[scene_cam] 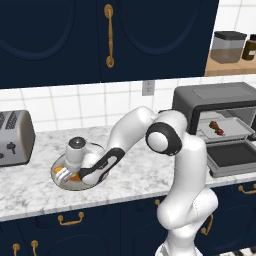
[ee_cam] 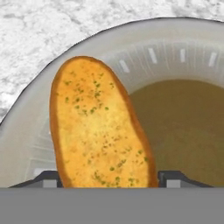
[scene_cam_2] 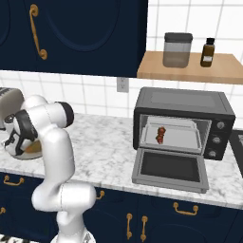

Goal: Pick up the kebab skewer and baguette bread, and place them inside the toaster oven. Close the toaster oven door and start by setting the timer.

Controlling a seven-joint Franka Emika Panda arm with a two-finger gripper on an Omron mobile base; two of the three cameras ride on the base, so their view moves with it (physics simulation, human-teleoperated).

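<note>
The baguette bread [ee_cam: 98, 131], a golden loaf flecked with herbs, lies on a grey plate [ee_cam: 175, 48] on the counter. My gripper [ee_cam: 109, 179] reaches down over it, one dark fingertip against each long side, and the loaf rests on the plate. From the left base view the hand hangs low over the plate [scene_cam: 95, 186], and a bit of the orange baguette bread [scene_cam: 62, 173] shows under it. The kebab skewer [scene_cam: 216, 128] [scene_cam_2: 160, 135] lies on the tray inside the toaster oven [scene_cam_2: 182, 102]. The toaster oven door [scene_cam_2: 168, 168] hangs open, folded down flat.
A silver toaster [scene_cam: 15, 137] stands at the left of the marble counter. On a wooden shelf above the oven sit a jar [scene_cam_2: 177, 50] and a brown bottle [scene_cam_2: 207, 52]. The oven's knobs [scene_cam_2: 219, 126] are on its right front. Dark cabinets hang above.
</note>
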